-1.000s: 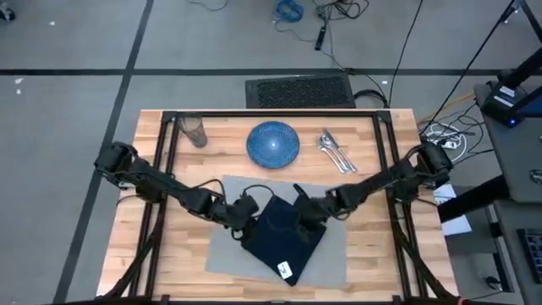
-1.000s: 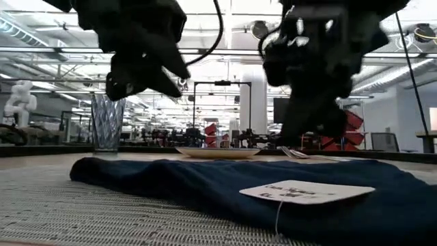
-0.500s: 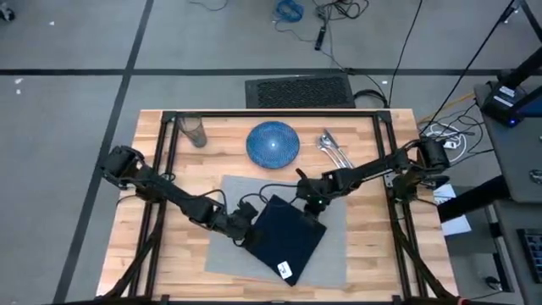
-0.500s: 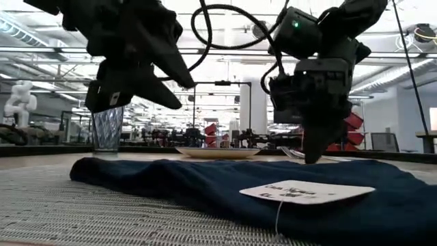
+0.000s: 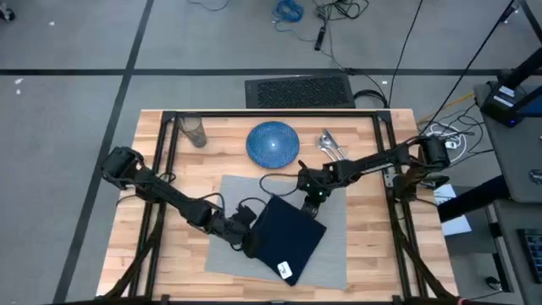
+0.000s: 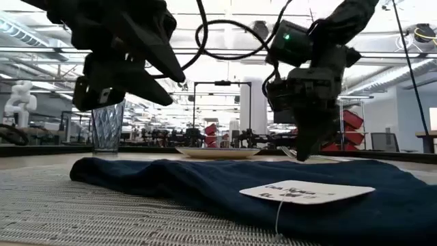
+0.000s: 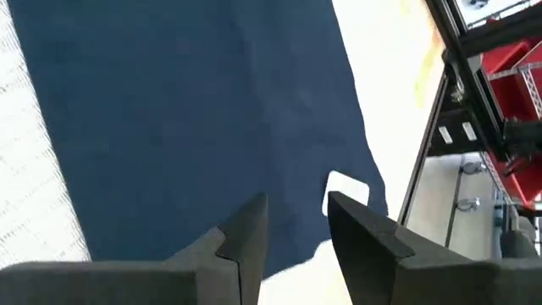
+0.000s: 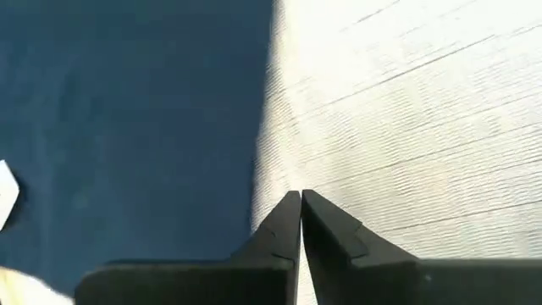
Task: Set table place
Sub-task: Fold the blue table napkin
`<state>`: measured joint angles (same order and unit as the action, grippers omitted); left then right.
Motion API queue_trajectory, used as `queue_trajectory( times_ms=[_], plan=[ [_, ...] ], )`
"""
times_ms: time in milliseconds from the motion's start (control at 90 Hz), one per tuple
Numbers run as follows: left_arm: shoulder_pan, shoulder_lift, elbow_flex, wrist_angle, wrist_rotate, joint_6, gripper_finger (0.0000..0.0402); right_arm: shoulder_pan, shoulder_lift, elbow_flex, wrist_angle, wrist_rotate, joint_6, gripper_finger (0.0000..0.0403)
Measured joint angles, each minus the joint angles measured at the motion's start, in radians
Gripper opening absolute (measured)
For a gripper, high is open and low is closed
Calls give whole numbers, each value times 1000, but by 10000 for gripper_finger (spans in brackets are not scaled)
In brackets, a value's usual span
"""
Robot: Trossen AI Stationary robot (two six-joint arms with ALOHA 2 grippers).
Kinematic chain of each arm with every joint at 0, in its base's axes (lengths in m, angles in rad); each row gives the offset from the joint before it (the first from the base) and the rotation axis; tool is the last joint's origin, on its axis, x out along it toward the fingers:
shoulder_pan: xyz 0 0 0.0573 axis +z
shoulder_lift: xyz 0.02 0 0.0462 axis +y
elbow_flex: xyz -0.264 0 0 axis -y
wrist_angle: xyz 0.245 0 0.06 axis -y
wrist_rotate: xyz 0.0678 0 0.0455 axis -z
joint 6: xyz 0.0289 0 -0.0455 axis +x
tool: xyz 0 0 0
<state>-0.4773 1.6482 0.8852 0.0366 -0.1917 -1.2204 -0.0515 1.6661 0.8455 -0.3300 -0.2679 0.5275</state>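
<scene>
The navy napkin (image 5: 286,237) lies flat and askew on the grey placemat (image 5: 330,246), a white tag (image 6: 304,192) on its near corner. My left gripper (image 7: 296,207) hangs open above the napkin's left edge (image 5: 254,241), clear of it in the low view (image 6: 181,92). My right gripper (image 8: 301,196) is shut, pointing down at the placemat just beside the napkin's far-right edge, near its right corner. The blue plate (image 5: 273,142), the glass (image 5: 195,131) and the cutlery (image 5: 334,149) rest on the table (image 5: 373,254) beyond the placemat. My right gripper's shut fingertips (image 8: 288,212) point down at the placemat (image 8: 406,110) beside the napkin's edge (image 8: 262,152). The napkin in front hides the tips' end in the low view, so I cannot tell whether they touch the mat.
A black frame (image 5: 271,113) edges the table. Bare wood lies to the left (image 5: 182,246) and right (image 5: 373,220) of the placemat. Black cables loop over the mat's far edge (image 5: 275,180).
My right gripper has drawn back off the napkin toward the table's far edge and now stands at the napkin's far-right edge, near its right corner. My left gripper has gone toward the near edge along the napkin's left side. The napkin lies where it was.
</scene>
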Motion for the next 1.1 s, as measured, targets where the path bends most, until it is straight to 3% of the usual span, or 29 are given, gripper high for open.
queue_trajectory(
  times_ms=[200,400,622,1100],
  plan=[
    [-37,42,1,11,0,-19,111,-54,11,0,19,-122,-44,0],
    [-59,148,53,94,5,-39,111,-45,20,0,29,-131,-52,0],
    [-76,268,131,82,116,-32,111,-45,20,0,24,-138,-58,0],
    [-75,290,159,-4,136,-56,111,4,111,2,71,-224,-49,0]
  ],
)
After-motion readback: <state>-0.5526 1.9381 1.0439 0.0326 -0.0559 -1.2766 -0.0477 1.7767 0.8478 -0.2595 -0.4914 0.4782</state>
